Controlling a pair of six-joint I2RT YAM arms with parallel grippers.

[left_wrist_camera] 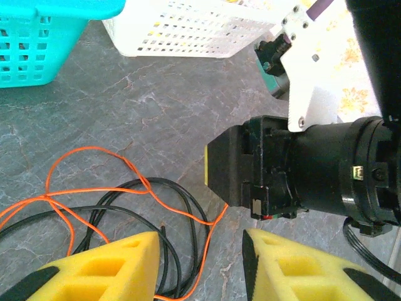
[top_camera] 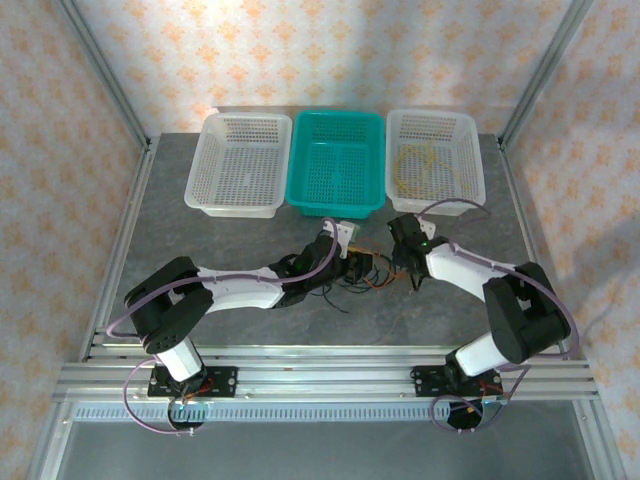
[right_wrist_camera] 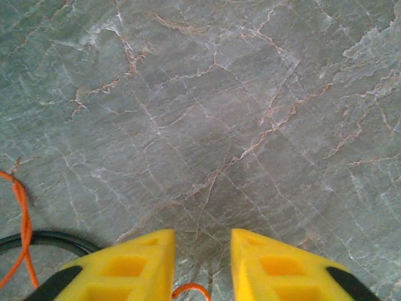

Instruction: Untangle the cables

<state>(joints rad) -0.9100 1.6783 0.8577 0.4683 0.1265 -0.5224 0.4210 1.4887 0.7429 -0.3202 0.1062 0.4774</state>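
My left tool (left_wrist_camera: 199,244) stood with its yellow fingers spread, pinching nothing. The thin orange wire loop (left_wrist_camera: 88,149) and the thin black wire loop (left_wrist_camera: 182,195) lay crossed over each other on the grey marbled desk (left_wrist_camera: 156,106), off its left finger, with both trailing into the gap. My right tool (right_wrist_camera: 202,237) was spread too, with a curl of orange wire low in its gap and both wires lying off to its left. Well beyond both tools, the thin yellow wire loop (top_camera: 425,165) lay inside the white perforated plastic basket (top_camera: 478,175) on the right.

No legible text, labels or numbers — none
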